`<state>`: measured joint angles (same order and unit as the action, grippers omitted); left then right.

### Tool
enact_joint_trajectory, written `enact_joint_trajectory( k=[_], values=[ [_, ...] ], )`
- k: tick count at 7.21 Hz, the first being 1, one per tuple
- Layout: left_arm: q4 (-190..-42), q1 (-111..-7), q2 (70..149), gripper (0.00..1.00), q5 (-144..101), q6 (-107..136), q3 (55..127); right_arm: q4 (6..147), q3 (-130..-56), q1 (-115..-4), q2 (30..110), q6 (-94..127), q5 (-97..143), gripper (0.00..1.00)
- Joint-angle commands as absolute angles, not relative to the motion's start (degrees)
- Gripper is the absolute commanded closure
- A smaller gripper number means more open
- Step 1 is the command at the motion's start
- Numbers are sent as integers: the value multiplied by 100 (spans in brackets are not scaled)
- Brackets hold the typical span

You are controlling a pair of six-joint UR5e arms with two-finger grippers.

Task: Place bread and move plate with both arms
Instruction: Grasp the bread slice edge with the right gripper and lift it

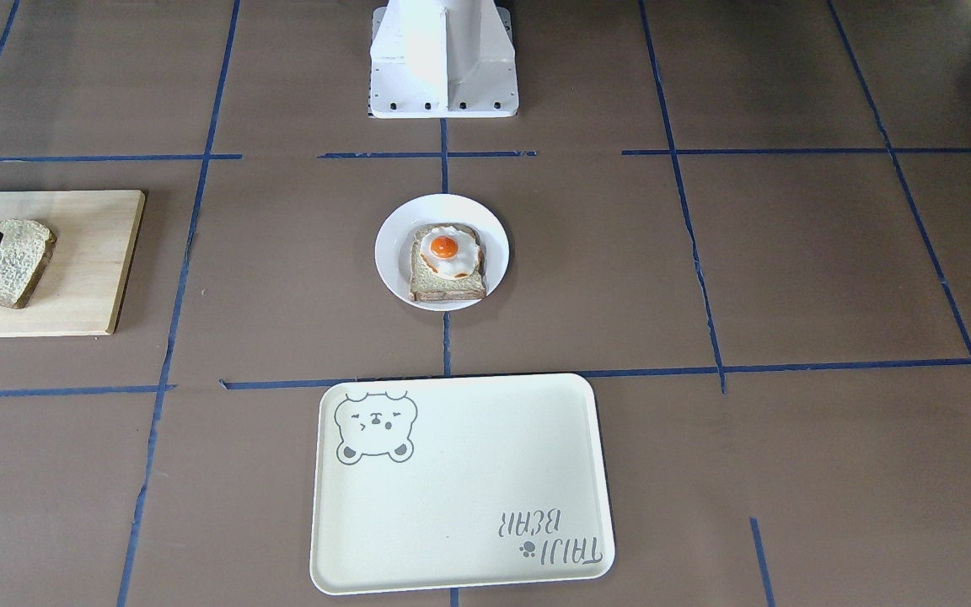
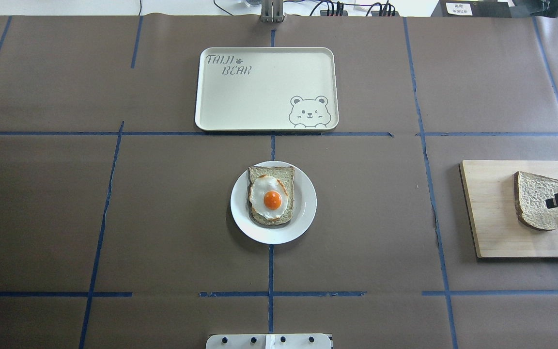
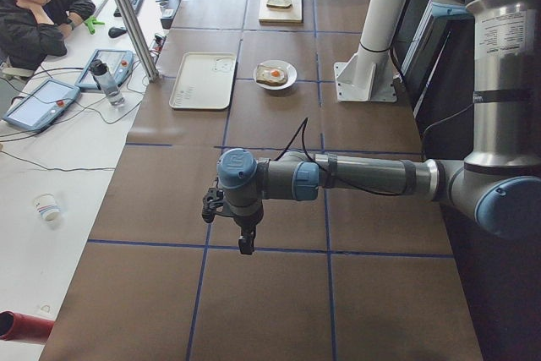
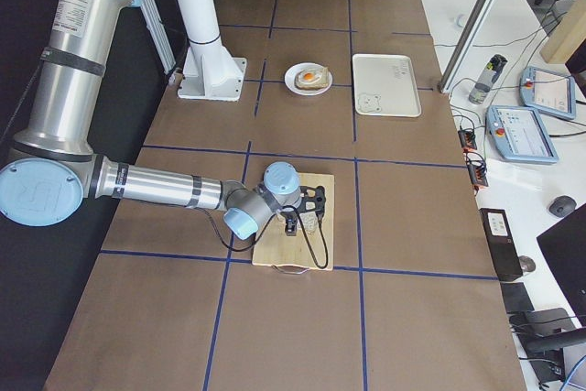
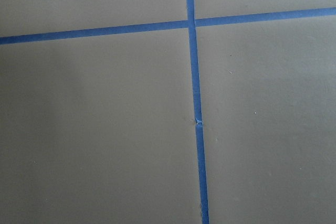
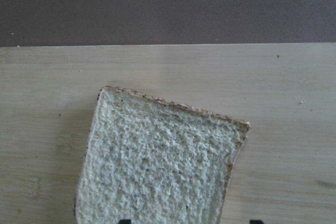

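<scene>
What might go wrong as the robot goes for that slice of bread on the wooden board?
Two likely risks:
1. The right gripper hangs over one edge of the bread on the board, not its middle. A grab there may pinch only crust, and the slice could droop or drop.
2. The egg on the plate bulges, so bread laid on top might sit crooked or slide off.

Overhead view: behind the robot base (image 2: 268, 341), looking forward and down. Front-facing view: opposite edge, facing the base, steeply down. Both share the plate (image 1: 393, 253) at the centre of the surface (image 1: 789, 253). Side views look along it from each end. Wrist views: close, pointing down; the right one frames the bread (image 6: 157, 166).
</scene>
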<state>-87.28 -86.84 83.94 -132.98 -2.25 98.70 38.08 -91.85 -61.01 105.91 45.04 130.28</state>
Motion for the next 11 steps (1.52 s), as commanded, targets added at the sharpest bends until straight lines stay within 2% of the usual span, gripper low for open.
enact_joint_trajectory(
  k=[1,5,8,10,11],
  values=[
    [-8736,-8684,8394,0,-13298,-229,9870,3806,-9158,-5942,10591,4517,12938,21],
    [-8736,-8684,8394,0,-13298,-229,9861,3806,-9106,-5880,10591,4693,12920,30],
    [-8736,-8684,8394,0,-13298,-229,9870,3806,-9105,-5819,10591,4860,12859,61],
    [-8736,-8684,8402,0,-13298,-229,9870,3806,-9105,-5801,10591,4852,12832,78],
    [-8736,-8684,8402,0,-13298,-229,9870,3797,-9114,-5801,10591,4852,12832,95]
  ],
)
